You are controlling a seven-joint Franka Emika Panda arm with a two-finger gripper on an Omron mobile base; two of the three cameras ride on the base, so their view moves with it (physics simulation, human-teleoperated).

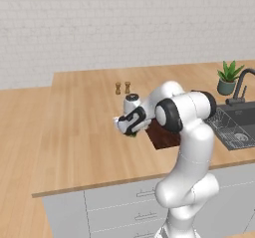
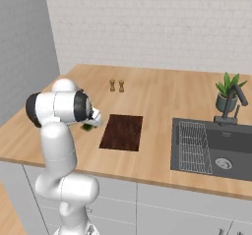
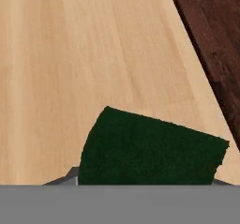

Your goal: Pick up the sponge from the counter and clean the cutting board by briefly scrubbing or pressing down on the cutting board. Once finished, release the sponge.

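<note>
Dark green sponge [image 3: 150, 148] beside cutting board [image 3: 213, 35]

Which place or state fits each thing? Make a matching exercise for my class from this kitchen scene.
Things:
1. sponge
2. cutting board
3. potted plant
4. shakers

Places or states:
A. behind the sink, by the tap
B. held in the claw
C. standing as a pair near the back wall
D. lying flat between arm and sink

Pairs: 1-B, 2-D, 3-A, 4-C

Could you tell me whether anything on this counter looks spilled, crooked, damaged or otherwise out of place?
Nothing stands out. The cutting board lies flat and square on the counter, the two small shakers stand upright behind it, and the plant sits upright by the sink. The gripper holds the sponge beside the board, with no spills visible.
</note>
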